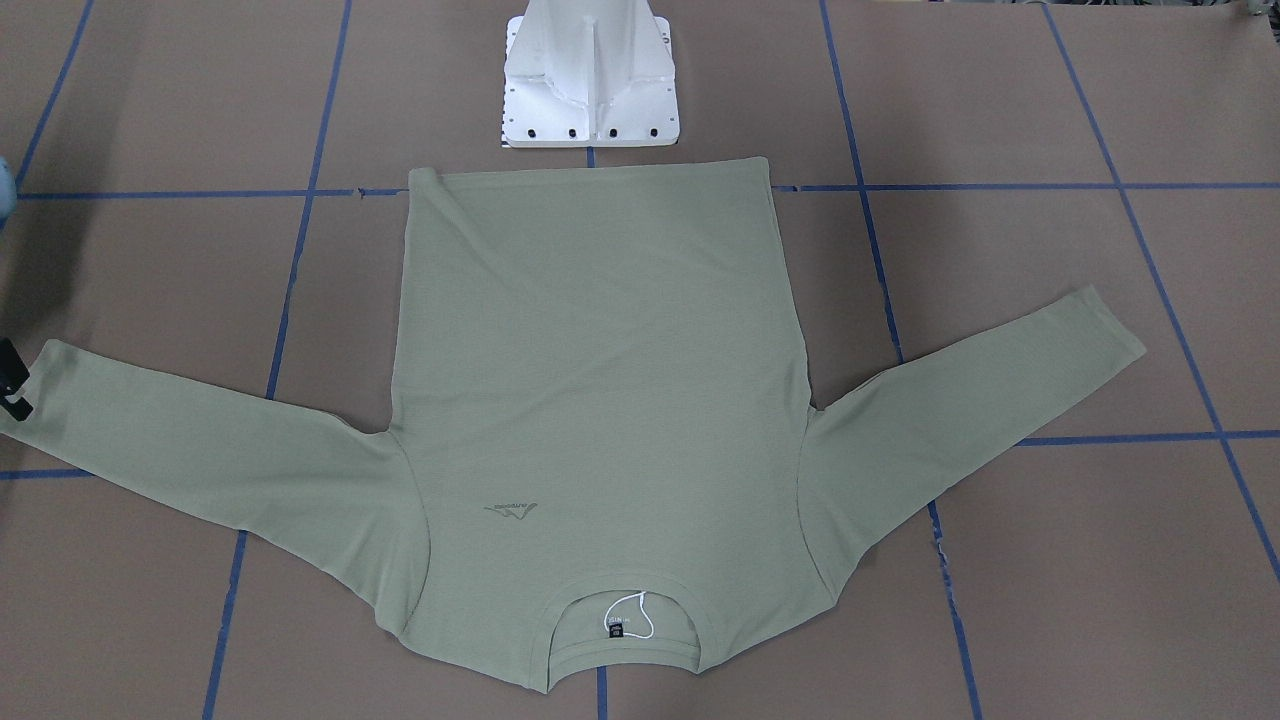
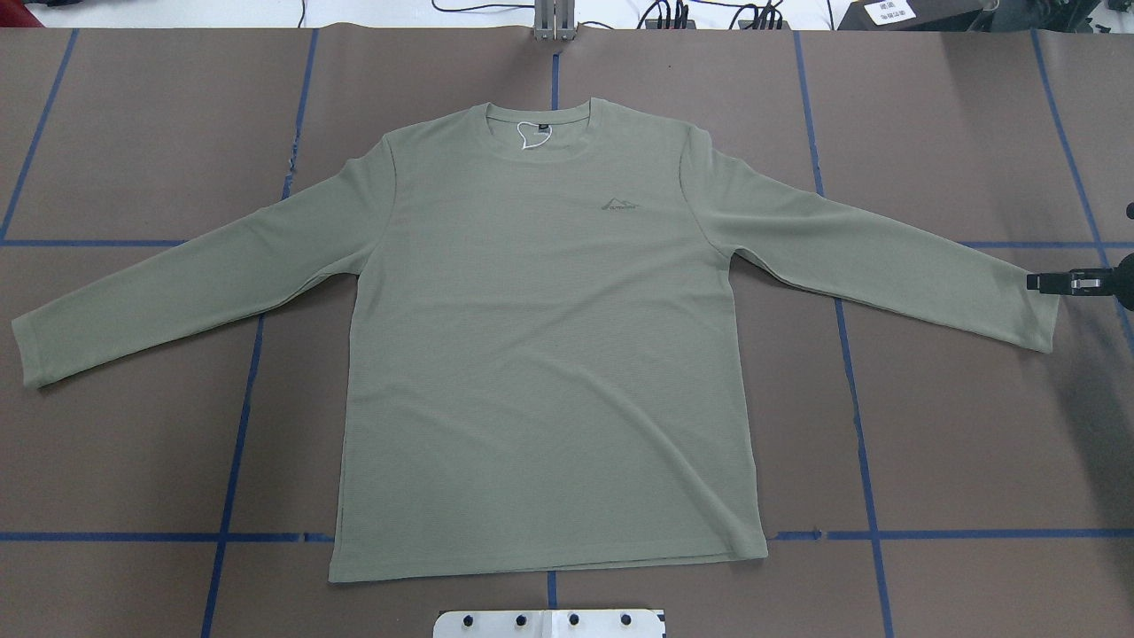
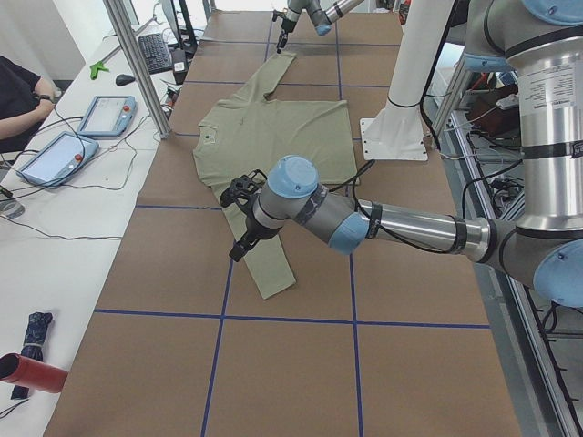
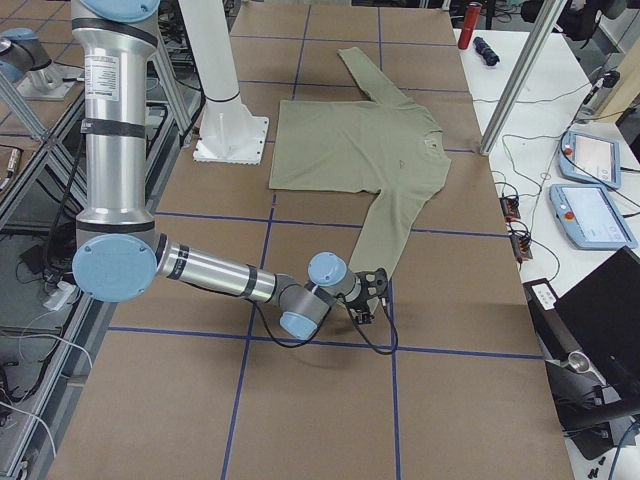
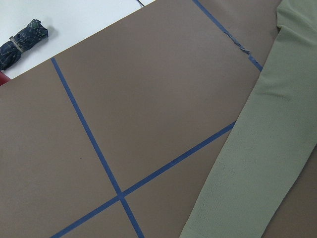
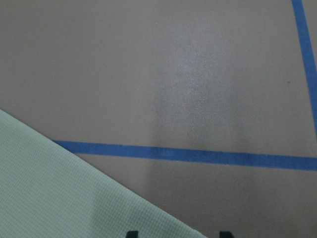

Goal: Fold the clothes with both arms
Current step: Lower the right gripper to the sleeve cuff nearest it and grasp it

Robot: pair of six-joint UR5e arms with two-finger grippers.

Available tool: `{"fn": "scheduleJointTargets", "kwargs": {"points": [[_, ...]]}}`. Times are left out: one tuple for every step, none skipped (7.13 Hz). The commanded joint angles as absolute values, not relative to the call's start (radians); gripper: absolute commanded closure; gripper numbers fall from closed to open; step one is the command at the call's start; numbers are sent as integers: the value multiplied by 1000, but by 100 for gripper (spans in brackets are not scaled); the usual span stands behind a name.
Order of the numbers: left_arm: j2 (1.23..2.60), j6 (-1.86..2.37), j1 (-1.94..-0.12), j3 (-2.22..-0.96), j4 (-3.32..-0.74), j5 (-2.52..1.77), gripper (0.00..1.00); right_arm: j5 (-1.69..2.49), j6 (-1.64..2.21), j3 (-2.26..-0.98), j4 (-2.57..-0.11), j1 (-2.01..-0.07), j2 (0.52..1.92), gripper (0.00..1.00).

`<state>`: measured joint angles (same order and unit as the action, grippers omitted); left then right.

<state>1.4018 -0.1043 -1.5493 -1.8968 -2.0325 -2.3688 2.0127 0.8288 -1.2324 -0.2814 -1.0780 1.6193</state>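
Note:
The sage-green long-sleeved shirt [image 2: 549, 354] lies flat and face up on the brown table, sleeves spread out and collar on the far side from the robot's base. My right gripper [image 2: 1041, 283] is low at the right sleeve's cuff [image 2: 1032, 310]. In the right wrist view its fingertips [image 6: 131, 233] stand apart, open, with the sleeve's edge [image 6: 59, 188] running between them. My left gripper [image 3: 241, 241] hangs above the left sleeve [image 3: 264, 264] in the exterior left view only, and I cannot tell whether it is open or shut. The left wrist view looks down on that sleeve [image 5: 257, 168].
The white pedestal base [image 1: 590, 80] stands just behind the shirt's hem. Blue tape lines [image 2: 230, 496] grid the table. A side table past the collar carries tablets [image 3: 105, 114], cables, a rolled umbrella [image 5: 22, 37] and a metal post [image 3: 137, 64]. A person [image 3: 18, 100] sits there.

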Motion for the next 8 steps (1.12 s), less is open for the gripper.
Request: {"fn": "scheduleJointTargets", "kwargs": {"points": [[1402, -104, -1549, -1896, -2033, -2368, 0, 2013, 824, -1230, -281, -1077, 1618, 45], [1402, -106, -1549, -1896, -2033, -2368, 0, 2013, 824, -1232, -281, -1077, 1618, 46], [1402, -104, -1549, -1896, -2033, -2368, 0, 2013, 822, -1230, -281, -1077, 1620, 46], [1402, -106, -1549, -1896, -2033, -2368, 0, 2013, 821, -1230, -281, -1077, 1620, 46], [1402, -106, -1548, -1896, -2033, -2368, 0, 2013, 821, -1229, -281, -1077, 1623, 43], [1402, -106, -1548, -1894, -2033, -2370, 0, 2010, 822, -1227, -281, -1077, 1626, 42], [1404, -106, -1548, -1893, -2033, -2368, 0, 2010, 821, -1223, -279, -1077, 1628, 40], [1404, -106, -1548, -1893, -2033, -2368, 0, 2008, 822, -1221, -279, -1077, 1628, 40]]}}
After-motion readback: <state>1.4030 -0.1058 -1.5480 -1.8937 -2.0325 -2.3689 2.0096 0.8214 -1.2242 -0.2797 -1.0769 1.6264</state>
